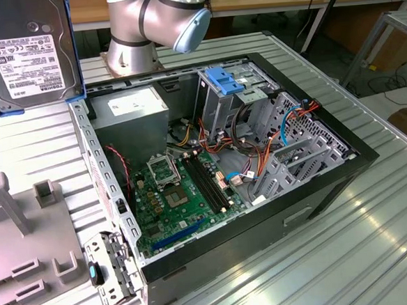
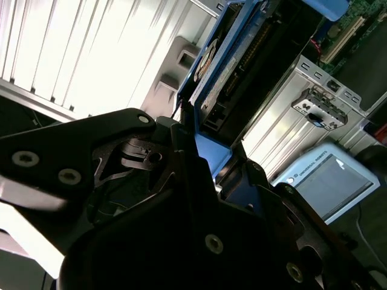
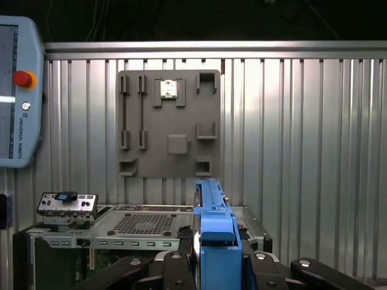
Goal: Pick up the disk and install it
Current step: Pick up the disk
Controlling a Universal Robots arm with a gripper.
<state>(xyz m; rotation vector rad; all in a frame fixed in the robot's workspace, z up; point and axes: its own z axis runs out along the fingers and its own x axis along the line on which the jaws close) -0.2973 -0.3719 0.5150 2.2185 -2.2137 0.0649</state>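
The black two-fingered gripper is clamped on the flat grey metal disk, its fingers pinching the disk in its blue plastic carrier across its thickness at one end. In the exterior view the disk hangs in the air at the far left, white label facing out, well apart from the open black computer case.

The carrier looks smooth and hard, so I judge the hold could slip or twist if the disk knocks an edge. The tall grey sheet-metal cage with a blue plastic top sits beside loose orange and blue cables that could snag. The ribbed metal table is hard and shiny; a drop there could damage the disk.
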